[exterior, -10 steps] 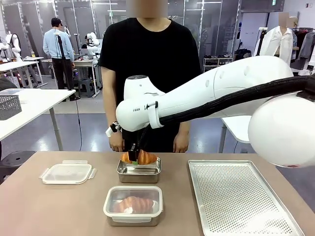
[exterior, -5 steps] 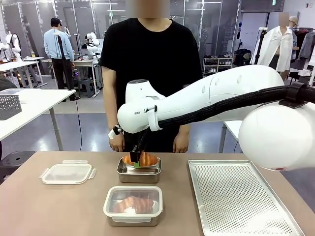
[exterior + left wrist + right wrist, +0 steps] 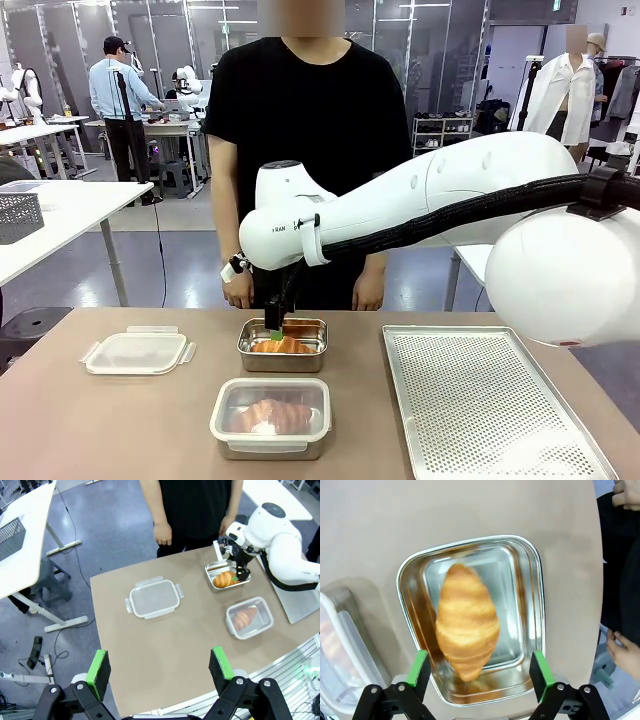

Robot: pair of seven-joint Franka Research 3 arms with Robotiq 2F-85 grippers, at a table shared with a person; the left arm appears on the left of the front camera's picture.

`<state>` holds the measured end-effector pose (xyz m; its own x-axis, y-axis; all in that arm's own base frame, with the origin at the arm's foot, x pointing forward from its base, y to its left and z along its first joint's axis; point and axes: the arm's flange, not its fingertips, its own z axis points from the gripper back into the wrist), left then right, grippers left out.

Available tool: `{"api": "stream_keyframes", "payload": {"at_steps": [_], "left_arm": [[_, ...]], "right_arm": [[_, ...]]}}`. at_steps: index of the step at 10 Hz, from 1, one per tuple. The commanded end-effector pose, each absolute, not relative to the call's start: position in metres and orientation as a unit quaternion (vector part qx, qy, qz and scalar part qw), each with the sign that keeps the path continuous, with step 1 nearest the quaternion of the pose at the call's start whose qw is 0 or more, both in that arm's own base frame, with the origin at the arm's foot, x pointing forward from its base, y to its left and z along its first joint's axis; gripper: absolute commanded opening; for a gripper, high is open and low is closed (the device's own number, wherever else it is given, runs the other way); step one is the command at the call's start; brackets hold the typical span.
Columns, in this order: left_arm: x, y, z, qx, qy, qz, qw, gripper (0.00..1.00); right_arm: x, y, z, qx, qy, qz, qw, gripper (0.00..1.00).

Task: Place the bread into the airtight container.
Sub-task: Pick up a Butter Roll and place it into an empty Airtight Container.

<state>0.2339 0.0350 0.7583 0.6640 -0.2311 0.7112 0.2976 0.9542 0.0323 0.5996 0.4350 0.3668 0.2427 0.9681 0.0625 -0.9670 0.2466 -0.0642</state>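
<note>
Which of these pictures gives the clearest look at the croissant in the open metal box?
The right wrist view: the croissant lies large in the metal container, seen from straight above. The front view shows just its top over the rim, beside the right gripper. The left wrist view shows it small and far.

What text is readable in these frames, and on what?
"FRAN": partial lettering, cut off by a strap, on the white link of the right arm in the front view.
Green sign high in the far background: too small to read.
Containers, lid and tray: no print visible.
</note>
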Motion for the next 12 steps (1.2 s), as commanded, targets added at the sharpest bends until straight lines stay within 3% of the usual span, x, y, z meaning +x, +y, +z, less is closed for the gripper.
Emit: {"api": "stream_keyframes", "payload": {"at_steps": [1,2,12], "left_arm": [[0.2332,0.0335,0.7585,-0.039,-0.383,-0.144,0.912,1.0],[0.2332,0.0335,0.7585,-0.039,-0.383,-0.144,0.912,1.0],[0.2332,0.0335,0.7585,-0.039,-0.383,-0.144,0.912,1.0]], "right_arm": [[0.598,0.4319,0.3753,-0.014,-0.042,0.626,0.779,1.0],[0.5972,0.4281,0.3776,-0.02,-0.041,0.604,0.795,0.98],[0.5995,0.435,0.3691,-0.007,-0.046,0.615,0.787,0.98]]}}
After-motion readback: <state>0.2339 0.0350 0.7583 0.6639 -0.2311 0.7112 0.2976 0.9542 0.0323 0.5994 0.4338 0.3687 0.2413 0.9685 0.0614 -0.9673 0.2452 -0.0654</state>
